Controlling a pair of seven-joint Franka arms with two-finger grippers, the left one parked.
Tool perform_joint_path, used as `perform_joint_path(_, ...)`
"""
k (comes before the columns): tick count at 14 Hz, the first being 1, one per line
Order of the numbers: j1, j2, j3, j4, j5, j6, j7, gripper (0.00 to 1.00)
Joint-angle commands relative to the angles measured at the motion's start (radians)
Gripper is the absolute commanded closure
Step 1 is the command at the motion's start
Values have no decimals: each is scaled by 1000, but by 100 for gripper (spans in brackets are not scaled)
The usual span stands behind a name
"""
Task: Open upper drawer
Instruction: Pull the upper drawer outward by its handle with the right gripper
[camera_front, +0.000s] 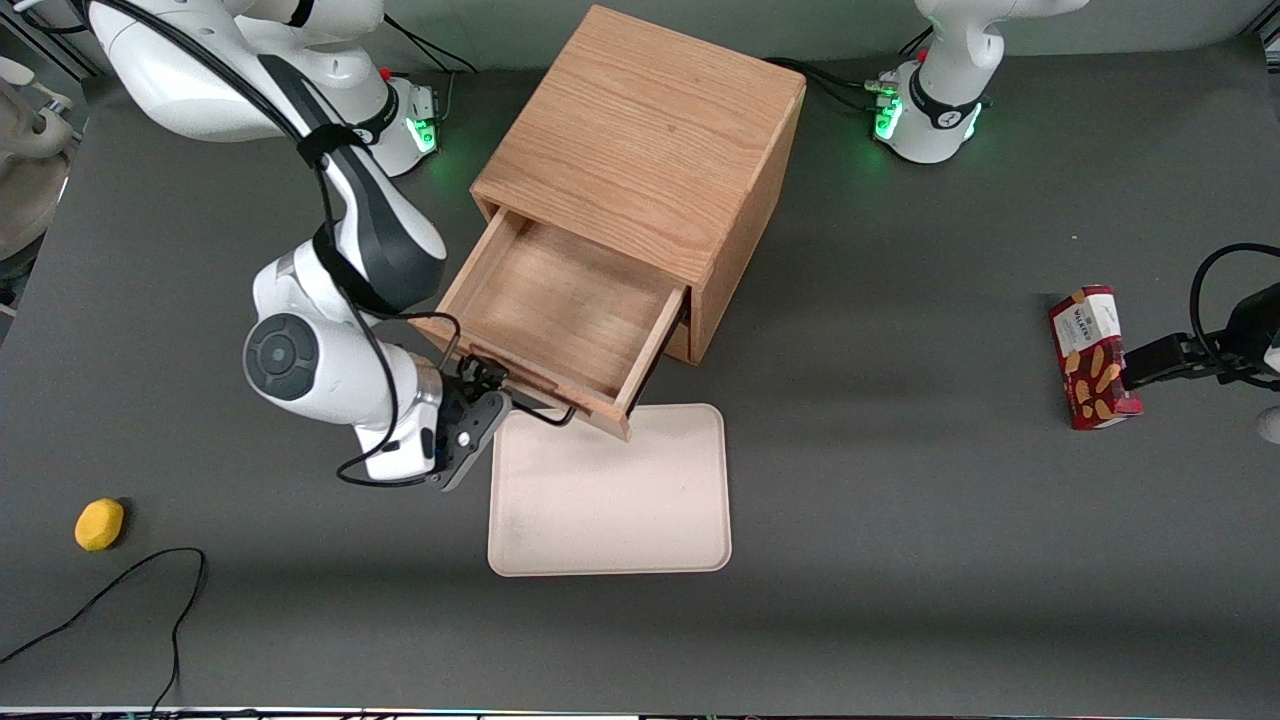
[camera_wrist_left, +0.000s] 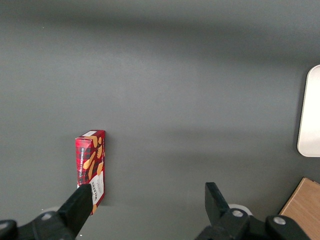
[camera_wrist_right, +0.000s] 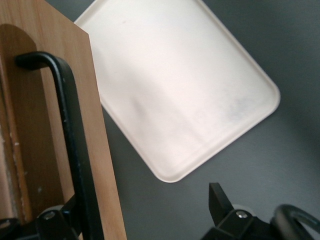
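Observation:
The oak cabinet (camera_front: 640, 150) stands in the middle of the table. Its upper drawer (camera_front: 560, 310) is pulled far out and shows an empty wooden bottom. The thin black bar handle (camera_front: 545, 411) is on the drawer's front, which overhangs the tray; it also shows in the right wrist view (camera_wrist_right: 70, 130). My right gripper (camera_front: 487, 392) is at the handle's end toward the working arm. In the right wrist view the gripper (camera_wrist_right: 145, 202) is open, the handle bar lies just inside one finger (camera_wrist_right: 62, 217), and the other finger (camera_wrist_right: 218, 200) is well away. The lower drawer is hidden under the upper one.
A cream tray (camera_front: 610, 500) lies flat in front of the cabinet, nearer the front camera, and also shows in the right wrist view (camera_wrist_right: 180, 85). A yellow object (camera_front: 99, 524) and a black cable (camera_front: 150, 580) lie toward the working arm's end. A red biscuit box (camera_front: 1092, 357) lies toward the parked arm's end.

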Motion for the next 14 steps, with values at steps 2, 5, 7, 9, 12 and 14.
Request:
perform_joint_path(2,7,32,-34,62,25,3,-35,0)
perform_joint_path(5,7,19,-34,62,28,-9,-30,0)
perform_joint_path(7,7,-23,-36,64,74,-38,-29,0)
perform_joint_path(9,6,-87,-65,64,120,-95,-26,0)
perform_joint_path(12,4,-219,-164,60,121,-103,-26,0)
perform_joint_path(14,1,-300,-235,51,124,-187,25,0)
